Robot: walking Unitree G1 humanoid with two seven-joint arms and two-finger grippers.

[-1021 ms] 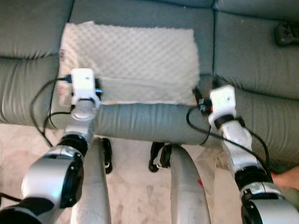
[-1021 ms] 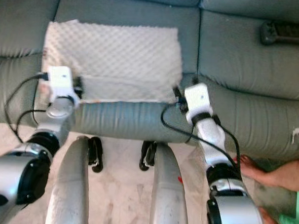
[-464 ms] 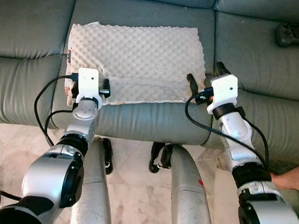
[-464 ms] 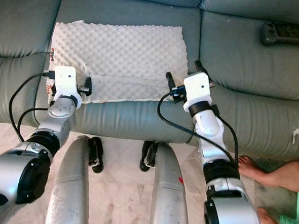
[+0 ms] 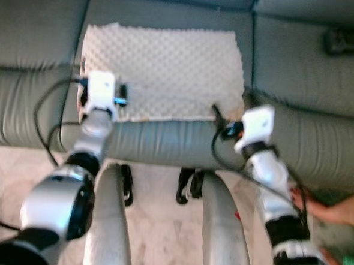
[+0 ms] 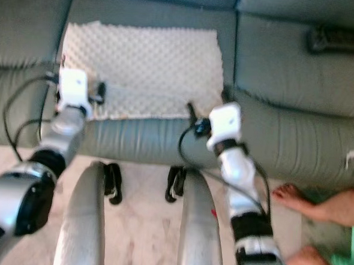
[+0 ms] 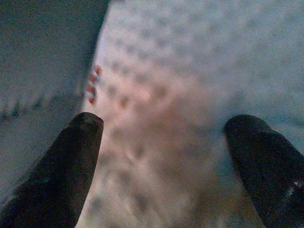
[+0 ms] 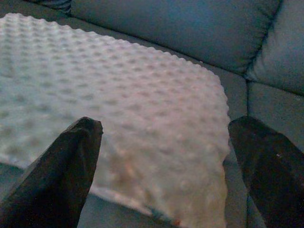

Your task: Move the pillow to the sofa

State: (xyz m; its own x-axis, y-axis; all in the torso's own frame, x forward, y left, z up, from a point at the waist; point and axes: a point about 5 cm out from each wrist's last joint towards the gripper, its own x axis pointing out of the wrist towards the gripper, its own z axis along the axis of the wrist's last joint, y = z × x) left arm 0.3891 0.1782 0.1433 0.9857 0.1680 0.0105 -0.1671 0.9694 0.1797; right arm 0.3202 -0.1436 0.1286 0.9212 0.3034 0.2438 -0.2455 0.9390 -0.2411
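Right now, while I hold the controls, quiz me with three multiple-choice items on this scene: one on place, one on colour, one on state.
1. Where does the pillow lie?
A. on the floor
B. on the sofa seat
C. on a table

2. What colour is the pillow?
A. off-white
B. red
C. black

3. How do the fingers of the right end effector stand?
A. shut on the pillow
B. shut on nothing
C. open

Answers: 1 B, it rests flat on the grey seat cushion. 2 A, its dimpled cover is off-white. 3 C, the right wrist view shows both fingers spread apart with the pillow beyond them.
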